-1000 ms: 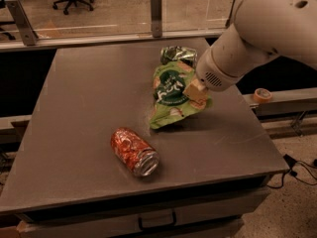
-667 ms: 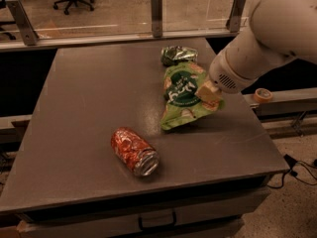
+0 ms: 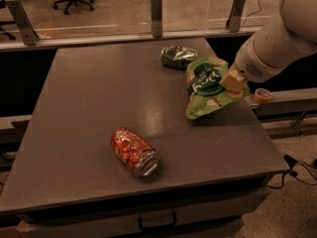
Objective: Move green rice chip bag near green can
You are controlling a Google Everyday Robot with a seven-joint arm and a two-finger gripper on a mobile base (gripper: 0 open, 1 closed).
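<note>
The green rice chip bag (image 3: pixel 207 87) hangs tilted at the table's right side, its lower end at or just above the surface. My gripper (image 3: pixel 233 81) is opening at the bag's right edge, under the white arm coming in from the upper right. The green can (image 3: pixel 177 56), small and dented, lies on its side at the far right of the table, just up and left of the bag's top; I cannot tell whether they touch.
A red-orange can (image 3: pixel 133 151) with a silver end lies on its side at the front middle of the dark table (image 3: pixel 89 98). A roll of tape (image 3: pixel 263 95) sits on a ledge to the right. A glass barrier with posts runs along the far edge.
My gripper has carried the bag to the right, toward the table's right edge. Both cans have stayed in place.
</note>
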